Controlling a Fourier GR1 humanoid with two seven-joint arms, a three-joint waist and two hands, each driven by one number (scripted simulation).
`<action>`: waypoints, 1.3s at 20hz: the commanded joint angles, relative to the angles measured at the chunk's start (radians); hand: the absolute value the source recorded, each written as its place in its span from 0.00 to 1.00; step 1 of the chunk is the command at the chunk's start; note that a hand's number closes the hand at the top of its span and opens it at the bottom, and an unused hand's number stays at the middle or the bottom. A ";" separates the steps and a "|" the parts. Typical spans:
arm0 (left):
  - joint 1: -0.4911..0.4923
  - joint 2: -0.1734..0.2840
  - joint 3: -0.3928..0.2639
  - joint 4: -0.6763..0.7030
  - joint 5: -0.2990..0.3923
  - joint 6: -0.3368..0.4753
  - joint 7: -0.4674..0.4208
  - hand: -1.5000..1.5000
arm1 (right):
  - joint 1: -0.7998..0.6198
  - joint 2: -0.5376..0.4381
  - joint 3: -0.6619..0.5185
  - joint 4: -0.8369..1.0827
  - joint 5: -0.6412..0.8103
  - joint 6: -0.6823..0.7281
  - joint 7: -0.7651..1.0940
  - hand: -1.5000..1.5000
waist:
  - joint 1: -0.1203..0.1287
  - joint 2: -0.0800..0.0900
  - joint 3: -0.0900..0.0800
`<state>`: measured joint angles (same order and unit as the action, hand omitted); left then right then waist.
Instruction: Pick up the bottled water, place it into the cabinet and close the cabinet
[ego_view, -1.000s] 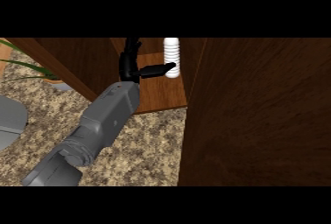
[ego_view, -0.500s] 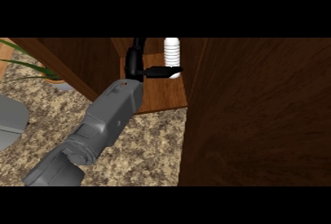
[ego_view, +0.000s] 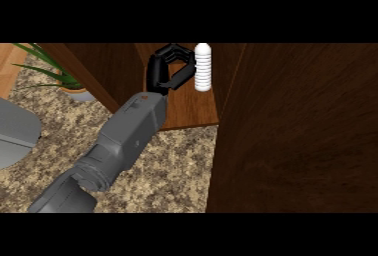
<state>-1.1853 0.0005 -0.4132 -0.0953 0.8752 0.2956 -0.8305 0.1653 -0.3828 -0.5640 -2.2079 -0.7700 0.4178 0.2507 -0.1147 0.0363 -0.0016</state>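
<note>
The bottled water (ego_view: 203, 67) is a white ribbed bottle standing upright on the wooden shelf (ego_view: 193, 110) inside the open cabinet. My left hand (ego_view: 164, 70) reaches in from the lower left and sits just left of the bottle. Its fingers (ego_view: 179, 50) arch toward the bottle's top and the thumb points at its lower part. A small gap shows between them and the bottle, so the hand is open. The bottle's top is cut off at the upper edge of the view. The right hand does not show.
The dark wooden cabinet door (ego_view: 295, 135) stands open and fills the right side. Another wooden panel (ego_view: 92, 65) is at the left. A potted plant (ego_view: 63, 82) and a grey rounded object (ego_view: 15, 132) sit on the speckled floor (ego_view: 170, 170).
My left hand's thumb and fingers lay across the bottle before. They have now spread and drawn slightly left off it, leaving the bottle standing on the shelf.
</note>
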 joint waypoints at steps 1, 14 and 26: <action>-0.002 0.000 0.019 0.005 0.005 -0.032 -0.006 1.00 | 0.007 0.008 -0.015 0.018 0.034 0.035 -0.028 0.00 | 0.033 -0.009 0.001; 0.364 0.000 -0.104 -0.351 0.054 -0.129 -0.017 1.00 | 0.101 0.044 0.005 -0.153 -0.009 0.053 0.065 1.00 | 0.081 -0.038 0.001; 0.695 0.102 -0.193 -0.665 -0.033 -0.254 -0.005 1.00 | 0.127 0.021 0.038 -0.247 -0.103 0.058 0.150 1.00 | 0.119 -0.044 0.001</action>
<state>-0.6124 0.0477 -0.5743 -0.6679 0.8747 0.1011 -0.8225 0.2620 -0.3783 -0.5371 -2.3206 -0.8258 0.5044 0.3553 -0.0005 -0.0075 -0.0002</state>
